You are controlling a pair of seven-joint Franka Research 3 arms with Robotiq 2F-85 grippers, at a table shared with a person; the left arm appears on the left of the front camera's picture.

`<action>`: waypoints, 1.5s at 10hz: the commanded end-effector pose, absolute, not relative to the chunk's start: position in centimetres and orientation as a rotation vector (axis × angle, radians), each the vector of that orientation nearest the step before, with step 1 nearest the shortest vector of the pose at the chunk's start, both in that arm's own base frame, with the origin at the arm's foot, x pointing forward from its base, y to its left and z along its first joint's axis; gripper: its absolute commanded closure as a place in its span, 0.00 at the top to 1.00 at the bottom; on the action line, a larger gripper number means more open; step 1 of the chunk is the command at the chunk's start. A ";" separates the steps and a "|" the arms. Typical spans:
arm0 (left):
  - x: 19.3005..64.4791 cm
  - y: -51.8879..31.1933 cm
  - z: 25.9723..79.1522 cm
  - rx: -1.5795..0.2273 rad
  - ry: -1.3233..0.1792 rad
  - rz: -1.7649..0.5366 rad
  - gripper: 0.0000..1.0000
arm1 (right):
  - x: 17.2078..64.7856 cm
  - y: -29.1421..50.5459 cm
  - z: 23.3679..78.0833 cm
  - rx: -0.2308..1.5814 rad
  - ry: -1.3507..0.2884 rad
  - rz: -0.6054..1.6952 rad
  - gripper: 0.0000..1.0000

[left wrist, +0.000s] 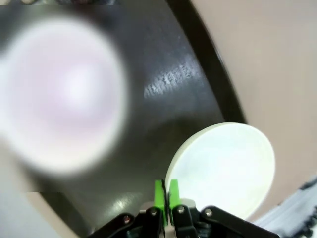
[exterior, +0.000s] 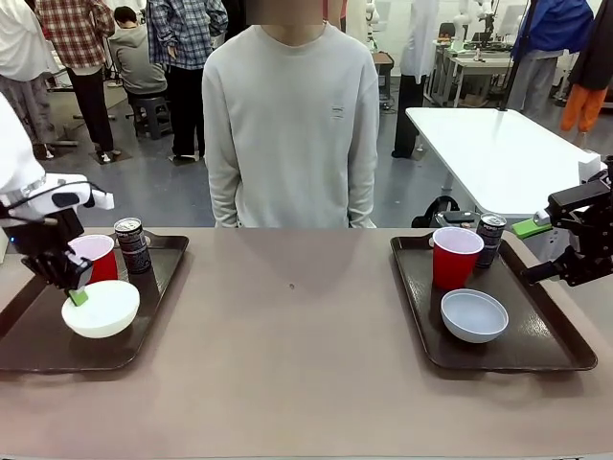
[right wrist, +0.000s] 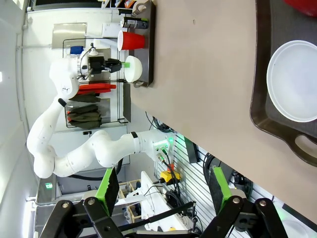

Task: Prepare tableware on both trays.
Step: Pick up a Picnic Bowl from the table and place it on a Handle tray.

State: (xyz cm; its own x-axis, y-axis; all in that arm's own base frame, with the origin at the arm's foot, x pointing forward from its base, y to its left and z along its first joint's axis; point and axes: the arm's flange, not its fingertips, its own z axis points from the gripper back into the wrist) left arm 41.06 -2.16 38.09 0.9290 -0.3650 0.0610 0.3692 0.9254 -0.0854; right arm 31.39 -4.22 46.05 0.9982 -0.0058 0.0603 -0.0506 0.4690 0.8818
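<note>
**Two trays, each with cup, can and bowl**

- Left tray (exterior: 144, 345): red cup (exterior: 96, 257), dark can (exterior: 132, 245), white bowl (exterior: 102, 309). The left gripper (exterior: 77, 293) pinches this bowl's rim, pads clamped together on it (left wrist: 159, 196).
- Right tray (exterior: 556, 353): red cup (exterior: 454, 257), can (exterior: 489, 238), white bowl (exterior: 474, 315) standing free.
- Right gripper (right wrist: 163, 191): fingers spread wide, empty, beside the right tray.
- A person (exterior: 292, 125) stands at the far side.

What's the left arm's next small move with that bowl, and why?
Probably lower it a little and open. The left gripper is pinched on the rim of the white bowl, which sits tilted over the left tray next to the red cup and can. The right tray already carries all three items, so this bowl looks like the last piece.
</note>
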 end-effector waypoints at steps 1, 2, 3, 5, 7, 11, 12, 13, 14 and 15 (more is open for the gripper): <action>41.1 -1.6 36.5 -0.117 -0.047 -0.375 0.04 | 31.4 -4.1 46.0 1.107 -0.070 0.044 0.95; 41.1 -1.5 36.1 -0.116 -0.045 -0.369 0.04 | 31.4 -4.1 46.0 1.107 -0.070 0.044 0.95; 41.2 -1.3 36.5 -0.107 -0.052 -0.370 0.04 | 31.4 -4.1 46.0 1.107 -0.070 0.044 0.95; 40.8 -1.4 36.2 -0.096 -0.056 -0.365 0.63 | 31.4 -4.1 46.0 1.107 -0.070 0.044 0.95; 41.1 -1.0 36.8 -0.078 -0.058 -0.365 1.00 | 31.4 -4.1 46.0 1.107 -0.070 0.044 0.95; 40.0 -1.0 39.0 -0.022 -0.073 -0.371 0.66 | 31.4 -4.1 46.0 1.107 -0.070 0.044 0.95; 39.6 -1.2 39.3 -0.023 -0.078 -0.374 0.75 | 31.4 -4.1 46.0 1.107 -0.070 0.044 0.95; 39.4 -1.0 39.7 -0.030 -0.083 -0.377 0.85 | 31.4 -4.1 46.0 1.107 -0.070 0.044 0.95; 39.6 -0.6 40.1 -0.044 -0.083 -0.381 0.95 | 31.4 -4.1 46.0 1.107 -0.070 0.044 0.95; 39.0 -0.8 40.2 -0.043 -0.077 -0.376 1.00 | 31.4 -4.1 46.0 1.107 -0.070 0.044 0.95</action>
